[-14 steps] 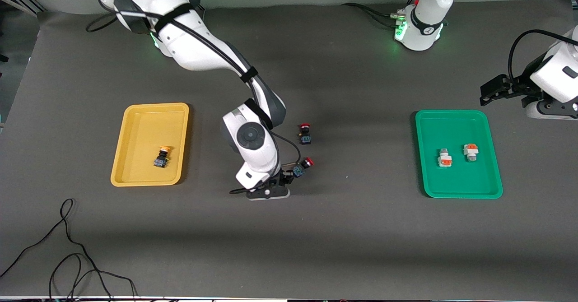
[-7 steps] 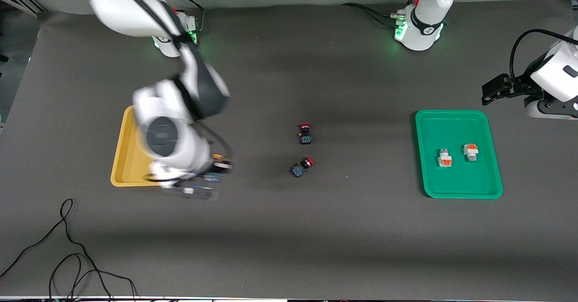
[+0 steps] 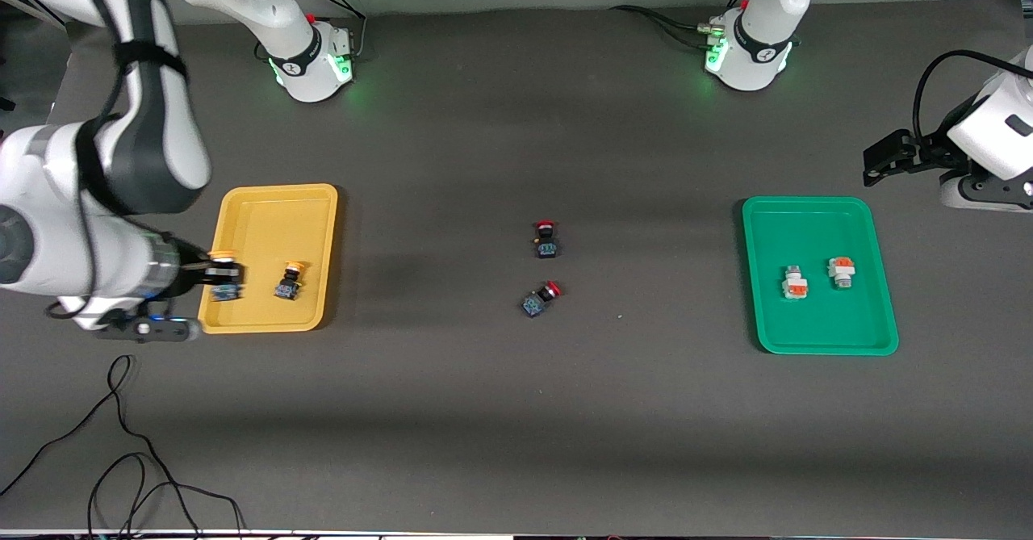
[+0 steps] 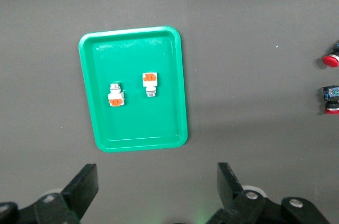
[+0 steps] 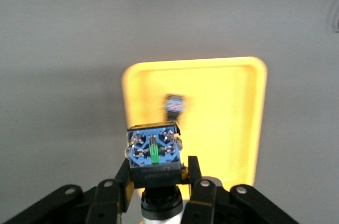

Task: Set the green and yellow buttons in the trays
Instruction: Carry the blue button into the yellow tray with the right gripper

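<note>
My right gripper (image 3: pixel 218 275) is shut on a yellow-capped button (image 3: pixel 227 288) with a black-and-blue body (image 5: pixel 153 154), held over the yellow tray (image 3: pixel 266 201) at its edge toward the right arm's end. A second yellow-capped button (image 3: pixel 288 279) lies in that tray and shows in the right wrist view (image 5: pixel 174 104). The green tray (image 3: pixel 807 211) holds two white-and-orange buttons (image 3: pixel 795 282) (image 3: pixel 841 270), also in the left wrist view (image 4: pixel 116 95) (image 4: pixel 150 83). My left gripper (image 3: pixel 876 167) is open and waits above the table beside the green tray (image 4: pixel 132 139).
Two red-capped black-and-blue switches (image 3: pixel 545 239) (image 3: pixel 540 299) lie mid-table between the trays; they show in the left wrist view (image 4: pixel 331 61) (image 4: pixel 331 100). A black cable (image 3: pixel 121 443) lies on the table near the front camera at the right arm's end.
My right arm has swung from beside the red-capped switches to the yellow tray, carrying the yellow-capped button. The left arm has barely moved.
</note>
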Action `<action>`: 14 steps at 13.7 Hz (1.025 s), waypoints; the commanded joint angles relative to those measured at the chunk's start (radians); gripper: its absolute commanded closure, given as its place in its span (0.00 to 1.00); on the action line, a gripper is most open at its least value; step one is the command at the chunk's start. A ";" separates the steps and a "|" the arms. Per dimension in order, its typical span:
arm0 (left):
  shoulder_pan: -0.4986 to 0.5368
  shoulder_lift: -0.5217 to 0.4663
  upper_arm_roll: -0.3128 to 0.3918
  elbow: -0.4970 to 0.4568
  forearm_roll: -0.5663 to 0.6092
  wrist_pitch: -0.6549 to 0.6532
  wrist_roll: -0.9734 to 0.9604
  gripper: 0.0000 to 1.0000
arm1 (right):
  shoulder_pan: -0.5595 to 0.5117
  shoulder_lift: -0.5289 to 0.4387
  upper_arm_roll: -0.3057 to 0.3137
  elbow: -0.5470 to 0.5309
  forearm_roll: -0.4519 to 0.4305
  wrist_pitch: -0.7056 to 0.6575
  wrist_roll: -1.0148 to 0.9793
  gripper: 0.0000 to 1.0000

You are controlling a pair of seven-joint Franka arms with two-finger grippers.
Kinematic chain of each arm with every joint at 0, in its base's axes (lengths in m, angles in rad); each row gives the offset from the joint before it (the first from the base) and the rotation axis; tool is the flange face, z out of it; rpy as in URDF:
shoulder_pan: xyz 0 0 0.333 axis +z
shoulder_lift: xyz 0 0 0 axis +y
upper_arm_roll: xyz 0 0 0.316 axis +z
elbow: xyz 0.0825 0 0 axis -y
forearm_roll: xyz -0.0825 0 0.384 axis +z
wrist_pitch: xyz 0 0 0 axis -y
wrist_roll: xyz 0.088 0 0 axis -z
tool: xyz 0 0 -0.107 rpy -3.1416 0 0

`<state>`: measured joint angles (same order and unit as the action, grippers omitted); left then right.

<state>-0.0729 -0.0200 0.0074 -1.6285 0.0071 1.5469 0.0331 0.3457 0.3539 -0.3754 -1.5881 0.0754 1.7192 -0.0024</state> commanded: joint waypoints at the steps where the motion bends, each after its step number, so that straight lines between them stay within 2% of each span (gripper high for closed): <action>1: 0.005 -0.017 -0.004 -0.016 0.013 -0.001 0.014 0.00 | 0.016 -0.055 -0.084 -0.244 0.003 0.222 -0.129 1.00; 6: 0.007 -0.017 -0.003 -0.008 0.013 -0.004 0.014 0.00 | 0.019 -0.046 -0.088 -0.524 0.004 0.564 -0.131 1.00; 10: 0.008 -0.021 -0.003 -0.016 0.013 0.012 0.013 0.00 | 0.019 0.005 -0.088 -0.616 0.004 0.736 -0.131 1.00; 14: 0.008 -0.024 -0.004 -0.024 0.008 0.013 0.008 0.00 | 0.016 0.066 -0.088 -0.632 0.004 0.795 -0.129 1.00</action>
<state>-0.0698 -0.0202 0.0078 -1.6282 0.0081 1.5486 0.0350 0.3578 0.3951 -0.4605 -2.2145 0.0760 2.4821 -0.1206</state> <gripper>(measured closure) 0.000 0.564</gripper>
